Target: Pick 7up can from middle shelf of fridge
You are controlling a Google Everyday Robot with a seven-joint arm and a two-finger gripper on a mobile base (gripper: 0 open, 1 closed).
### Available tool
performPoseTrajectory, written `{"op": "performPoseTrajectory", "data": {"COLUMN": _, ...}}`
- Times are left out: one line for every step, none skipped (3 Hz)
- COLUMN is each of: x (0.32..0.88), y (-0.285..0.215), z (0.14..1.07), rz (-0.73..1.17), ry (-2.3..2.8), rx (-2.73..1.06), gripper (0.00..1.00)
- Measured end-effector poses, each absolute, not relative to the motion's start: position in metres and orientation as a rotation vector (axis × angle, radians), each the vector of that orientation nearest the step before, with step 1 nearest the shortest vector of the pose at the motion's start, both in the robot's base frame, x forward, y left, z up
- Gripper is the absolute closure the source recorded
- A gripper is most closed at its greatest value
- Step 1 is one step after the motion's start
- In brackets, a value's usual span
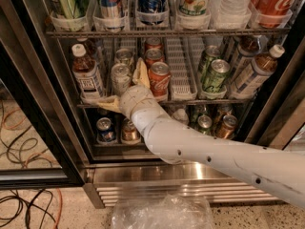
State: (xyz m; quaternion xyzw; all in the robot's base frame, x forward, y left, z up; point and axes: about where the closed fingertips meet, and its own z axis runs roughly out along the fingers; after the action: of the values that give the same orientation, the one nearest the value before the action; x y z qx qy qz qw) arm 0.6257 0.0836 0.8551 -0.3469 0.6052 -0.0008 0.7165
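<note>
Diagonally, the smooth white tubular arm slants from 4 o'clock toward 10 o'clock into the fridge (190, 173), its tool (123, 86) at the front of the wire middle shelf (200, 100). Tan fingers (141, 73) stand apart: one upright between the pale, shiny-topped can (119, 77) and a red Coca-Cola can (159, 79) at its 3 o'clock, the other splayed toward 8 o'clock.

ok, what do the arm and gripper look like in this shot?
The arm is a thick, smooth white tube with small dark dots along it, ending in a rounded, ringed white wrist. No cables show on it. The gripper, at the front of the middle shelf, has two flat, tapered, pale-yellow fingers.
</note>
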Motion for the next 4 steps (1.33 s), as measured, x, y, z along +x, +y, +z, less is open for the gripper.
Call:
{"op": "performPoseTrajectory", "data": {"x": 0.6257, "y": 0.0836, "z": 0.8551, "rz": -0.002, "ry": 1.339, "rx": -0.768, "gripper": 0.2}}
{"op": "performPoseTrajectory", "data": {"x": 0.6257, "y": 0.0836, "z": 0.8551, "rz": -0.002, "ry": 1.339, "rx": -0.768, "gripper": 0.41}}
{"op": "performPoseTrajectory", "data": {"x": 0.6256, "y": 0.0837, "z": 0.8552, "rz": -0.002, "ry": 1.339, "rx": -0.768, "gripper": 0.65}}
{"op": "performPoseTrajectory", "data": {"x": 0.6256, "y": 0.0837, "z": 0.8552, "rz": -0.002, "ry": 1.339, "rx": -0.768, "gripper": 0.88}}
